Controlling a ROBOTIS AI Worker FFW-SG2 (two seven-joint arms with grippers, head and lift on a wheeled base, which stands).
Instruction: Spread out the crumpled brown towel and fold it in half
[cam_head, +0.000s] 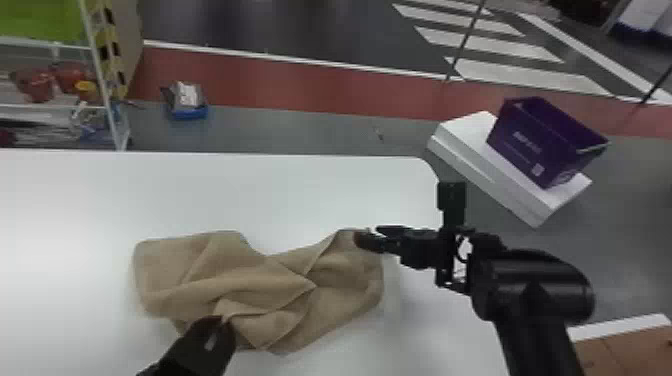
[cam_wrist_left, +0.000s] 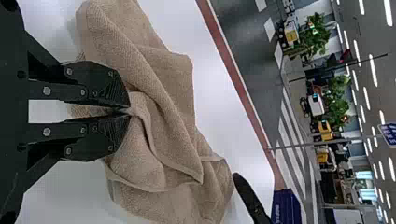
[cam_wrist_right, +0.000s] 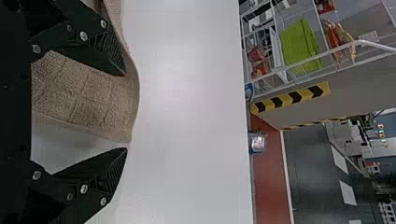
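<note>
Your left gripper (cam_head: 224, 321) has its jaws drawn nearly together, pinching a small fold of the brown towel (cam_head: 250, 286). Your right gripper (cam_head: 369, 234) has its 2 fingers wide apart, closed on nothing, with towel edge visible between them. You see it rumpled into ridges and overlapping layers on the white table (cam_head: 275, 195), spreading from 10 to 3 o'clock of the left jaws, toward 8 o'clock from the right. Farther out, 2 o'clock from the right jaws, a purple basket (cam_head: 515, 150) sits on a white block (cam_head: 462, 136), its inside too dark to read; 11 o'clock from the left, a wire rack (cam_head: 93, 49) holds red items (cam_head: 32, 85).
</note>
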